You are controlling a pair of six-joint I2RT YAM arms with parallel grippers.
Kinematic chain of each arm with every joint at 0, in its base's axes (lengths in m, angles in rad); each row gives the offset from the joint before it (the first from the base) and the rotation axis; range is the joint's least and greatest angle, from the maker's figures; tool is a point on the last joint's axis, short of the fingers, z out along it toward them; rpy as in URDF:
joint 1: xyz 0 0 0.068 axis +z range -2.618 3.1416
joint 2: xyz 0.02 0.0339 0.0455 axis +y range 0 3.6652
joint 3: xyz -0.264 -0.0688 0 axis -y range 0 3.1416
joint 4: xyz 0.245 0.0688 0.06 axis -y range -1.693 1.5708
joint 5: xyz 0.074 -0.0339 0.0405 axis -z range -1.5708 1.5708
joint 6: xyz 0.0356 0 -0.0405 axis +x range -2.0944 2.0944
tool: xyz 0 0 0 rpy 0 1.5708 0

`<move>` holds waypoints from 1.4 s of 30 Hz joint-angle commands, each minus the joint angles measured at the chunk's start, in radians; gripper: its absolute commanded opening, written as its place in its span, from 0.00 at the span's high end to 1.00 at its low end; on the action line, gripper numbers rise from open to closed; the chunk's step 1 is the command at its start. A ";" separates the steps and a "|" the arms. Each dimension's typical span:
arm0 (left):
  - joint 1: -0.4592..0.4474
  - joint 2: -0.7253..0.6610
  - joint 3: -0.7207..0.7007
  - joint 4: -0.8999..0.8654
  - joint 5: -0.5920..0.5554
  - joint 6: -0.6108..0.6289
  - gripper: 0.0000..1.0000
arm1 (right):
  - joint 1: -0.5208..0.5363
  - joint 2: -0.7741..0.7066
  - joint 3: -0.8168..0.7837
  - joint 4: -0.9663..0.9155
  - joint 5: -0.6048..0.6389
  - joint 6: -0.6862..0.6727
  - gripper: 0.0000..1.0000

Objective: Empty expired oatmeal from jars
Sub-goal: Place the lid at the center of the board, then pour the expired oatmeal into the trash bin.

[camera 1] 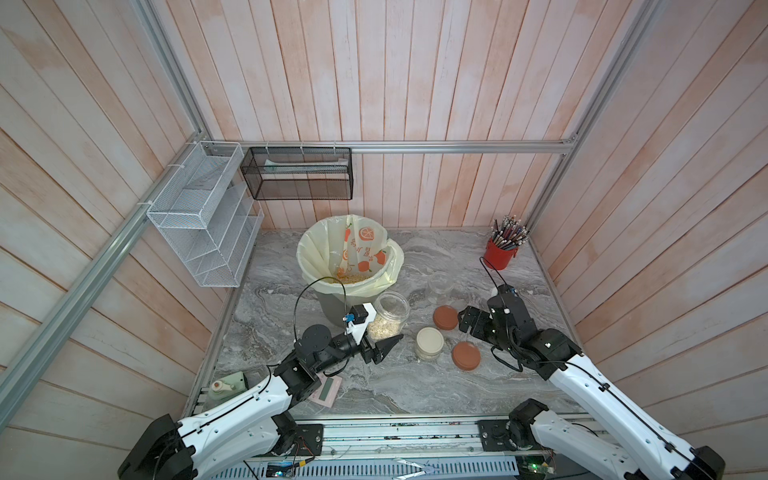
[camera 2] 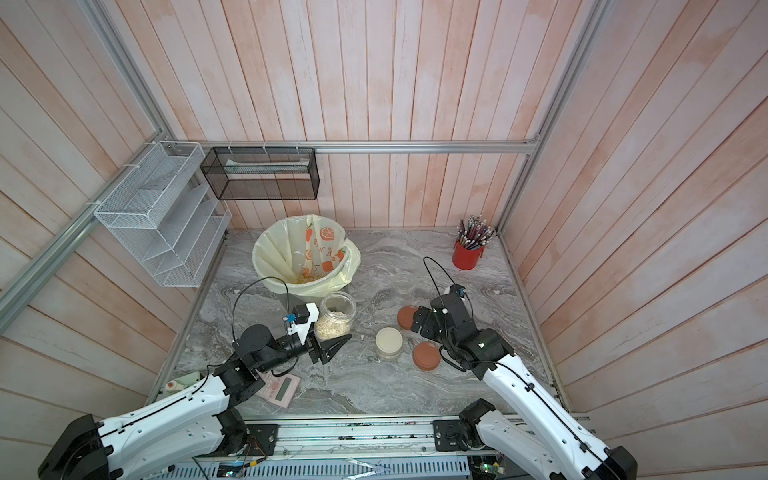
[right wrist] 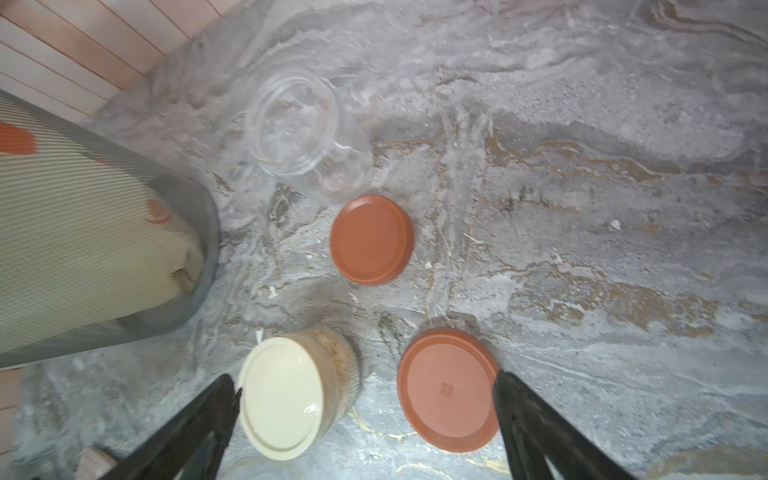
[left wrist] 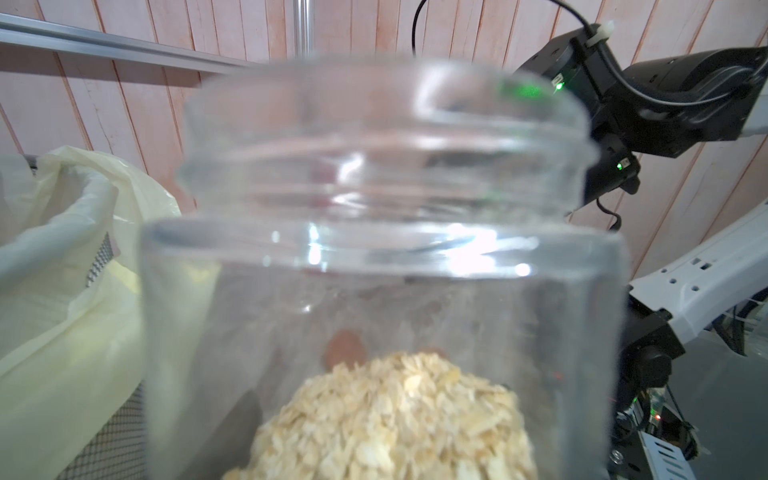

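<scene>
The left gripper (camera 1: 388, 337) is clamped on the lidless clear round jar (camera 1: 391, 309) of pale flaky oatmeal (camera 1: 380, 330), beside the grey mesh bin with a cream liner (camera 1: 328, 306). Tipped short of the rim, it would likely scatter flakes over the marble table (camera 1: 415, 386). The right gripper (right wrist: 363, 382), jaws wide apart by the cream-lidded clear jar (right wrist: 282, 399), could knock it.

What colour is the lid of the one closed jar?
Cream, plain with no print. The lid shows best in the right wrist view.
</scene>
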 commanded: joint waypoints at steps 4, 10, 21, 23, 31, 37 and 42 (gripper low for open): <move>-0.005 -0.069 0.048 -0.043 -0.069 -0.013 0.96 | 0.076 0.013 0.105 0.056 -0.106 -0.127 0.02; -0.003 -0.099 0.076 -0.114 -0.118 -0.020 0.96 | 0.132 0.025 0.137 0.133 -0.148 -0.146 0.02; -0.003 -0.115 0.113 -0.159 -0.184 -0.076 0.96 | 0.140 0.003 0.161 0.304 -0.328 -0.116 0.02; -0.003 -0.123 0.126 -0.179 -0.205 -0.076 0.96 | 0.141 0.010 0.170 0.329 -0.366 -0.122 0.02; 0.007 -0.135 0.188 -0.268 -0.269 -0.045 0.96 | 0.182 0.043 0.193 0.449 -0.458 -0.194 0.04; 0.082 -0.127 0.229 -0.299 -0.235 -0.041 0.96 | 0.249 0.056 0.184 0.532 -0.466 -0.296 0.08; 0.162 -0.108 0.285 -0.330 -0.163 -0.033 0.96 | 0.334 0.069 0.182 0.615 -0.422 -0.385 0.07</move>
